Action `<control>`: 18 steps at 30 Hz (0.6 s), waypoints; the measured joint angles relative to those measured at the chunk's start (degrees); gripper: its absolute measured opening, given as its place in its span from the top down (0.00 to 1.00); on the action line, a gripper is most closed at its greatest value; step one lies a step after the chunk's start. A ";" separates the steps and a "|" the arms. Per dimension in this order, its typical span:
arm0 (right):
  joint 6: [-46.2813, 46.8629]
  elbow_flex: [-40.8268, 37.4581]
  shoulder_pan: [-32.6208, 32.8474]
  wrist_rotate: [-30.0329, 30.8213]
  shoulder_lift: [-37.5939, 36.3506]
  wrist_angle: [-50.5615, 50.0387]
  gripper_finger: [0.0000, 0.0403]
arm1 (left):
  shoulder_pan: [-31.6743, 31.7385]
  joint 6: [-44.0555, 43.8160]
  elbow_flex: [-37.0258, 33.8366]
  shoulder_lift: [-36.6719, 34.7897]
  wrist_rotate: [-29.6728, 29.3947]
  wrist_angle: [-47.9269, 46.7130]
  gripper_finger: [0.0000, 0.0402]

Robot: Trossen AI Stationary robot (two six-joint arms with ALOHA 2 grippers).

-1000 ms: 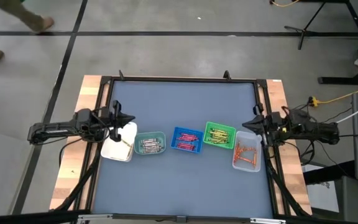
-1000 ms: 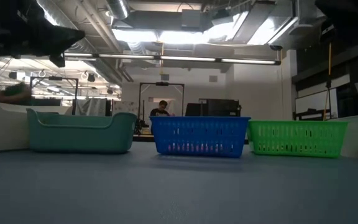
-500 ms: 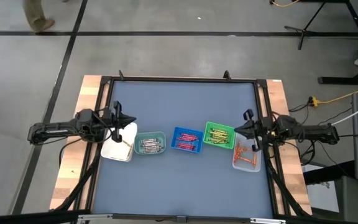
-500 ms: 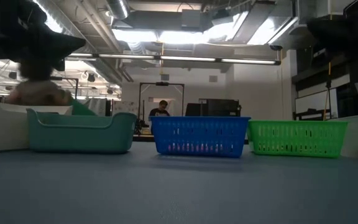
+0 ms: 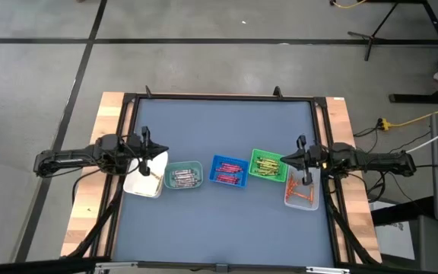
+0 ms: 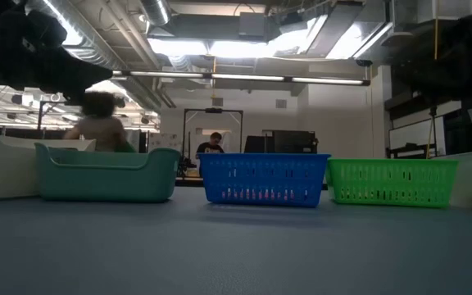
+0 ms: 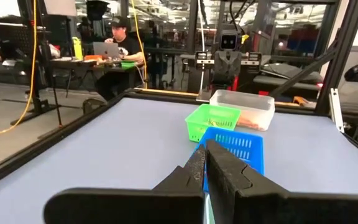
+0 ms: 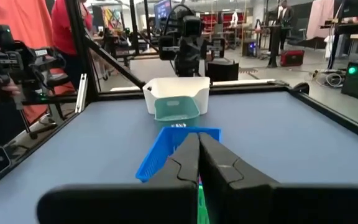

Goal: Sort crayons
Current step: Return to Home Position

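High view: crayons [image 5: 265, 164] beside right tool [image 5: 283, 159]

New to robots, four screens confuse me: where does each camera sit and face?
High: overhead, straight down on the table; both arms show.
Low: tabletop height, level across the blue bin; arms dim above.
Left wrist: behind the left gripper, facing that bin.
Right wrist: behind the right gripper, facing it oppositely.
All share that bin.
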 joint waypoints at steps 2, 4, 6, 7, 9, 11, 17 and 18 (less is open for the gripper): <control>-0.34 0.00 0.00 0.00 -0.10 0.02 0.98 | 0.02 0.02 0.00 0.01 -0.06 0.01 1.00; -0.36 0.00 0.00 0.02 -0.05 -0.01 0.98 | 0.02 0.02 0.00 0.01 -0.06 0.00 1.00; -0.37 0.00 0.00 0.00 -0.09 -0.02 0.98 | 0.02 0.02 0.00 0.01 -0.06 -0.01 1.00; -0.53 0.00 0.00 0.02 -0.10 -0.02 0.98 | 0.02 0.04 0.00 0.01 -0.06 -0.01 1.00; -0.56 0.00 0.00 0.00 -0.09 -0.04 0.98 | 0.02 0.04 0.00 0.01 -0.06 -0.01 1.00; -0.56 0.00 0.00 0.00 -0.13 -0.04 0.98 | 0.02 0.04 0.00 0.01 -0.07 -0.01 1.00; -0.56 0.00 0.00 0.00 -0.11 -0.07 0.98 | 0.02 0.04 0.00 0.01 -0.08 -0.01 1.00; -0.58 0.00 0.00 0.00 -0.11 -0.07 0.98 | 0.02 0.04 0.00 0.01 -0.08 -0.01 1.00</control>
